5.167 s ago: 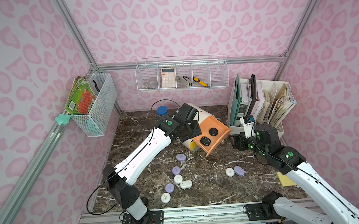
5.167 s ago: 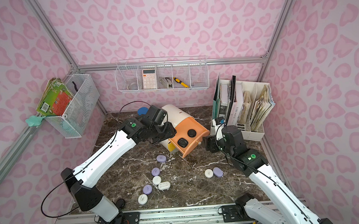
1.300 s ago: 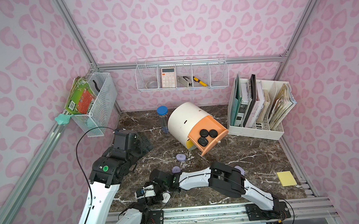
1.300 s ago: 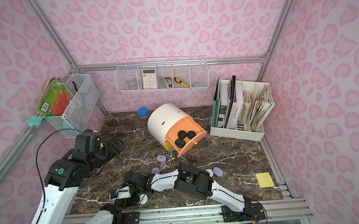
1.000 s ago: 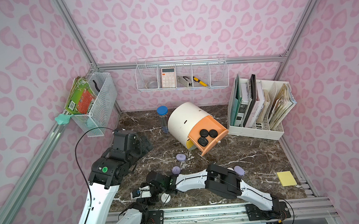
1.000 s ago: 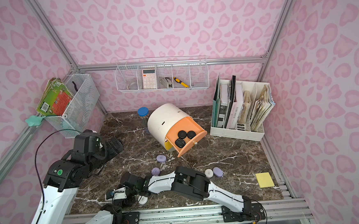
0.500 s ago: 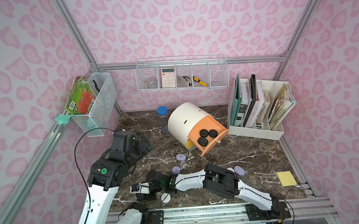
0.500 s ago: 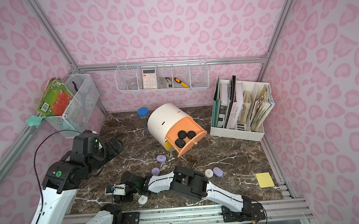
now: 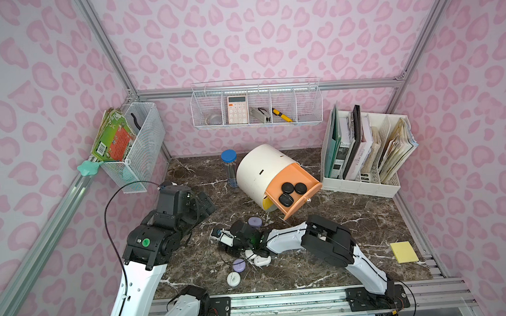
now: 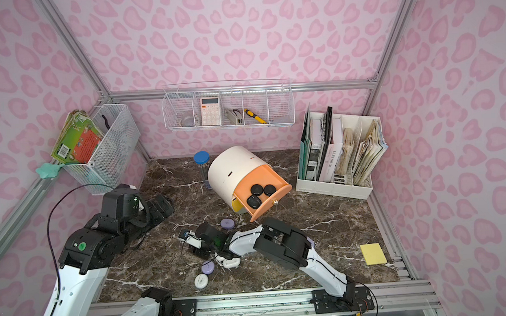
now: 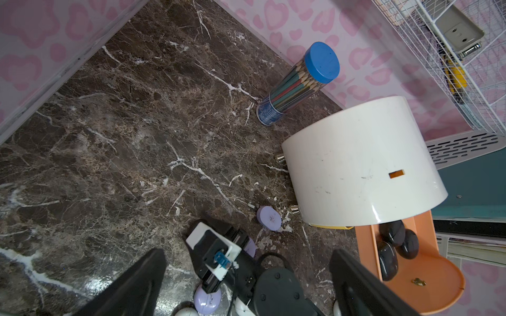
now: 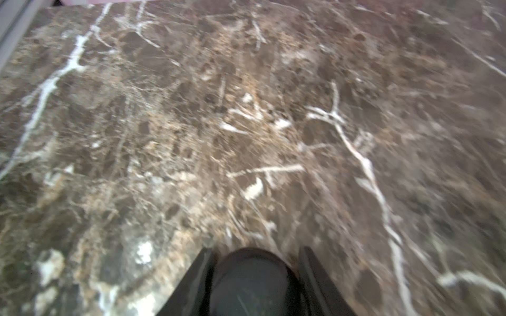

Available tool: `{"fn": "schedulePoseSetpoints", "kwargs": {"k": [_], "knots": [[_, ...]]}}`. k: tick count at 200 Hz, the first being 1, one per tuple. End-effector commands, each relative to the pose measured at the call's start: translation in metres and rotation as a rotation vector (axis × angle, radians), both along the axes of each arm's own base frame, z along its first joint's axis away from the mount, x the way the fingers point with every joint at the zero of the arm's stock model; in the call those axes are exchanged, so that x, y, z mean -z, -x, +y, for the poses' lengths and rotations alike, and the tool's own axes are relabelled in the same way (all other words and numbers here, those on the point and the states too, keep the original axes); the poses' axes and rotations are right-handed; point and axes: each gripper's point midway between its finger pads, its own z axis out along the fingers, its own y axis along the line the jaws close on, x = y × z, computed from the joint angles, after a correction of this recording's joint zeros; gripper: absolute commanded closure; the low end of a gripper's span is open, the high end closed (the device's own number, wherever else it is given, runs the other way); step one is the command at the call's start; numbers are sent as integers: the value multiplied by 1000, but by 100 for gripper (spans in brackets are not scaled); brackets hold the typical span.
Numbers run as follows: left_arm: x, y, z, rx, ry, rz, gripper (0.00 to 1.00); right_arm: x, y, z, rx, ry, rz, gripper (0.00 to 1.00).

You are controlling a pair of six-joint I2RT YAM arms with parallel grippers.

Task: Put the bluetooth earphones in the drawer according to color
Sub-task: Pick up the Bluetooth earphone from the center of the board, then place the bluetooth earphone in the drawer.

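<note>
The right gripper (image 12: 255, 250) has its jaws pinching a black rounded plastic earphone case (image 12: 254, 281), carried low over the dark brown marble tabletop (image 12: 246, 123). That wrist view is blurred. In both top views this gripper sits just off the tabletop's centre, toward 7 o'clock, with the right arm stretched across from 5 o'clock.

The left gripper (image 11: 246, 251) hangs over the 9 o'clock side with its jaws spread wide and nothing between them.

The white arch-topped drawer cabinet (image 9: 261, 170) stands toward 12 o'clock. Its peach top drawer (image 9: 295, 174) is pulled out toward 5 o'clock. Three black earphone cases (image 9: 287, 188) lie inside, touching one another. A sliver of the yellow drawer (image 9: 267, 204) shows beneath it.

A lilac round earphone case (image 9: 255, 222) lies on the tabletop at 6 o'clock of the cabinet, near the open drawer's front. Toward the tabletop's 6 o'clock edge, a second lilac case (image 9: 239, 265) and a white round case (image 9: 233, 278) lie just beside each other. A white oblong case (image 9: 262, 260) lies partly under the right wrist.

A clear tube of coloured pencils with a blue lid (image 9: 229, 166) stands just beside the cabinet at its 9 o'clock. A white file rack of folders (image 9: 361, 185) sits at 2 o'clock. A yellow sticky-note pad (image 9: 404, 251) lies at 4 o'clock.
</note>
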Motion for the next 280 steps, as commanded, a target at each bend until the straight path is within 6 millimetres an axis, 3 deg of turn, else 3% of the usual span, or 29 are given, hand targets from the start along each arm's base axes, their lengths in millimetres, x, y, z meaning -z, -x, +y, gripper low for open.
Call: {"fn": "schedulePoseSetpoints", "kwargs": {"k": [1,49,82,157,184,216,280], "knots": [[4,2,2,-7,-10,17,1,-35,-3,-5,28,-75,-25,73],[8,3,3,-15,-10,19,1,-108,-5,-25,69,-156,-73,73],[13,3,3,-17,-7,24,2,-155,-19,-53,153,-188,-93,73],[29,-5,-8,19,23,46,2,-243,-90,-150,404,-270,-78,74],[39,-9,-15,45,41,67,2,-254,-119,-187,501,-259,-65,74],[49,-13,-22,68,64,83,1,-252,-149,-233,618,-245,-38,74],[56,-19,-28,91,77,98,2,-233,-208,-305,810,-185,-17,73]]}}
